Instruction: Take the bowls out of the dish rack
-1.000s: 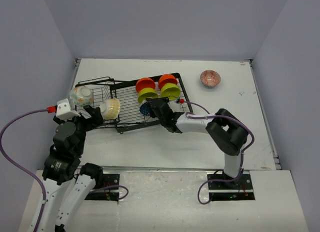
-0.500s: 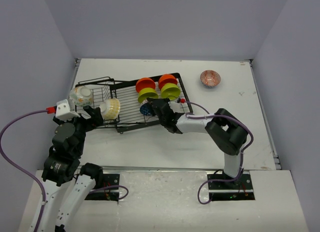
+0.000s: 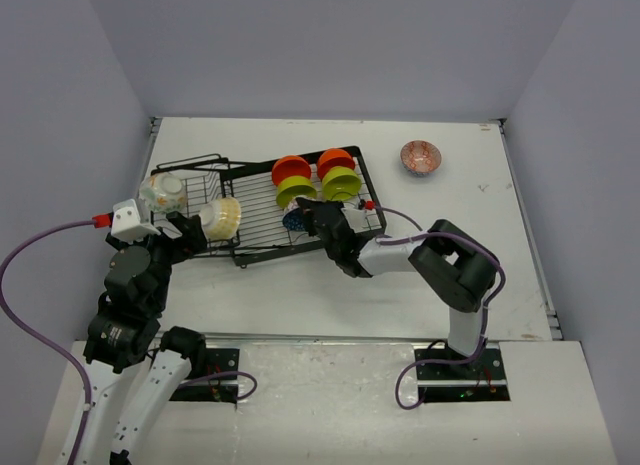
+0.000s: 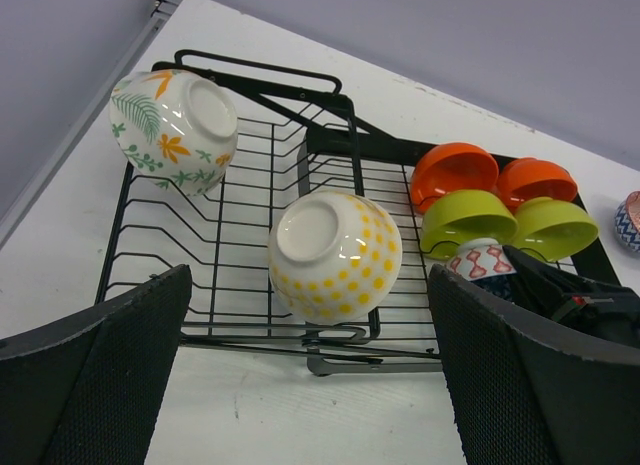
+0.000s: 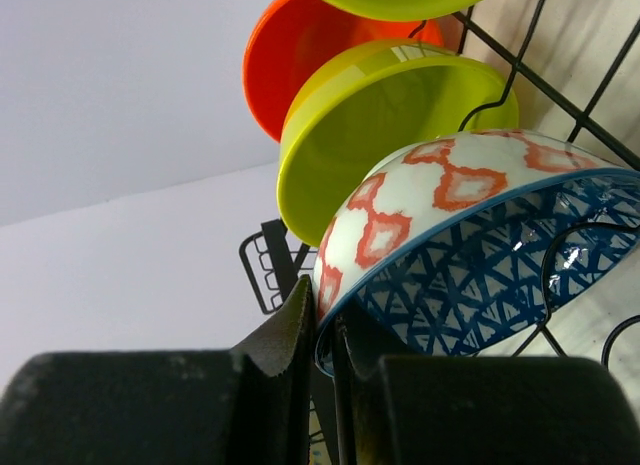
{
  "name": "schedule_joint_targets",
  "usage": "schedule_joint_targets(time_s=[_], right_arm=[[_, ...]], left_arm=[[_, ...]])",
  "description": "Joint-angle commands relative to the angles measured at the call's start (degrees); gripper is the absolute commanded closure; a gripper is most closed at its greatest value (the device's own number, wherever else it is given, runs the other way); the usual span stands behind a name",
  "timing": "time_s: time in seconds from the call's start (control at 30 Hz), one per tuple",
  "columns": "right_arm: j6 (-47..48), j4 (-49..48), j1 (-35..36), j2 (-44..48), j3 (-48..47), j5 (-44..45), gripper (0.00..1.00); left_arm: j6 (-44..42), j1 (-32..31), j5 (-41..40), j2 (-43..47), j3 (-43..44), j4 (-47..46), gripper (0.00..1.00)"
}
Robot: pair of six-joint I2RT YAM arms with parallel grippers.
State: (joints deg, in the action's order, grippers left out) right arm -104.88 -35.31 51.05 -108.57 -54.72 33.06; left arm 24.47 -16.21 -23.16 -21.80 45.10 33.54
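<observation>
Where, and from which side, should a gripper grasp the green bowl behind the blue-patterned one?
Likely the upper rim of the green bowl, pinched from above. It stands on edge in the dish rack, between the orange bowl and the patterned bowl.

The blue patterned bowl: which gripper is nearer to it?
Right. The right gripper grips the blue patterned bowl by its rim; the left gripper is open, by the yellow-dotted bowl.

Black rack [image 3: 258, 203]; orange bowls [image 4: 455, 170], lime bowls [image 4: 465, 220], yellow-dotted bowl [image 4: 345, 260], blue-latticed bowl [image 5: 470, 275].
</observation>
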Motion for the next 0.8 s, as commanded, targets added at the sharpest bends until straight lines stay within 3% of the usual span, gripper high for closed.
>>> schedule_joint_targets(time_s=[0.0, 0.13, 0.57, 0.77], right_arm=[[6.7, -9.1, -0.5, 2.7, 1.4, 2.4, 1.00], [12.3, -19.3, -0.6, 2.3, 2.9, 1.7, 1.00], [22.3, -37.0, -1.8, 3.5, 4.9, -5.5, 1.00], [29.2, -37.4, -1.8, 11.6, 7.6, -7.7, 1.00]], left_arm=[[0.0, -0.2, -0.7, -0.5, 0.0, -1.5, 0.00], [0.0, -0.2, -0.9, -0.6, 0.0, -1.5, 0.00], [0.0, -0.2, -1.1, -0.4, 0.0, -1.4, 0.00], [0.0, -0.2, -1.2, -0.5, 0.0, -1.4, 0.00]])
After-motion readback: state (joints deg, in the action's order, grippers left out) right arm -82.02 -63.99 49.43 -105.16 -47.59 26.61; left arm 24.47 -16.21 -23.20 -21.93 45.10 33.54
